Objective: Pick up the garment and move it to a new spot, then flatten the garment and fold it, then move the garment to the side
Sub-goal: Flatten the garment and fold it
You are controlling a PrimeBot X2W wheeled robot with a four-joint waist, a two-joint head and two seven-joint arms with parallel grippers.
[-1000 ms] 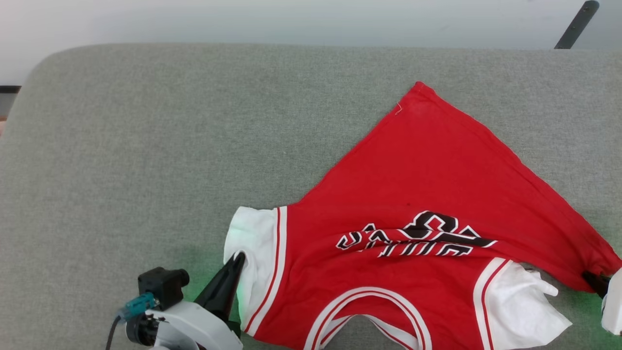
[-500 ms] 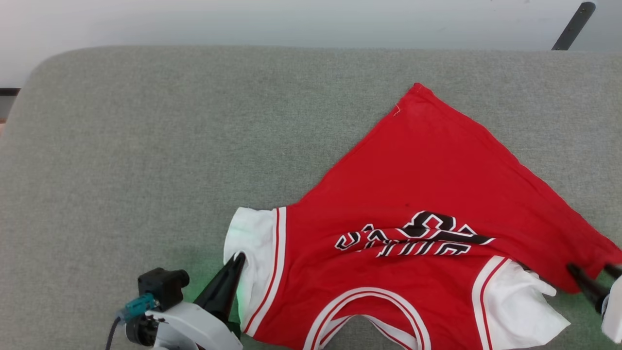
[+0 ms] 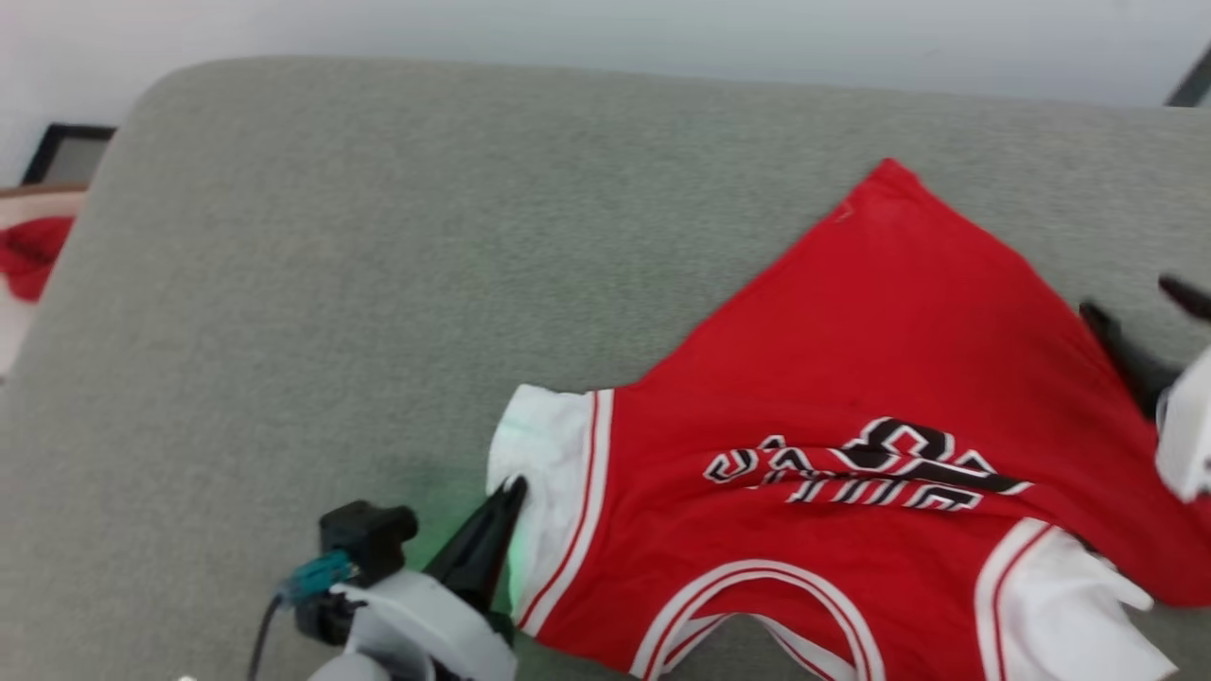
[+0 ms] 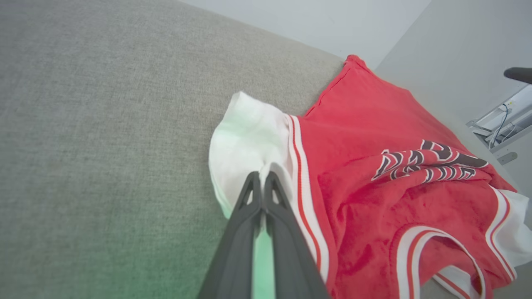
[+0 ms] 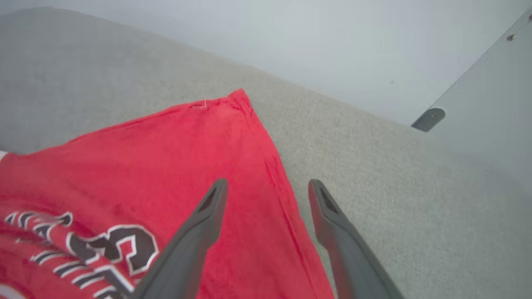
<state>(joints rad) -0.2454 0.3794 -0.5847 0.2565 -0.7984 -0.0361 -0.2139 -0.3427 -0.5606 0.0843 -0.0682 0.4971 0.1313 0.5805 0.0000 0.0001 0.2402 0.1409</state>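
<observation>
2 grippers, 1 garment. At the lower left of the head view, the left gripper [image 3: 509, 490] is pinched tight on the white sleeve [image 3: 544, 454] of the garment [image 3: 851, 359], a red jersey spread over the right half of a grey padded surface [image 3: 331, 284]. At the right edge, the right gripper [image 3: 1140, 307] is spread wide and holds nothing, with 1 finger over the jersey's red side edge. 0.5 s ago it sat lower, by the jersey's lower right corner. The camera has swung since then, and 1 small red cloth [image 3: 28, 255] shows at the far left.
</observation>
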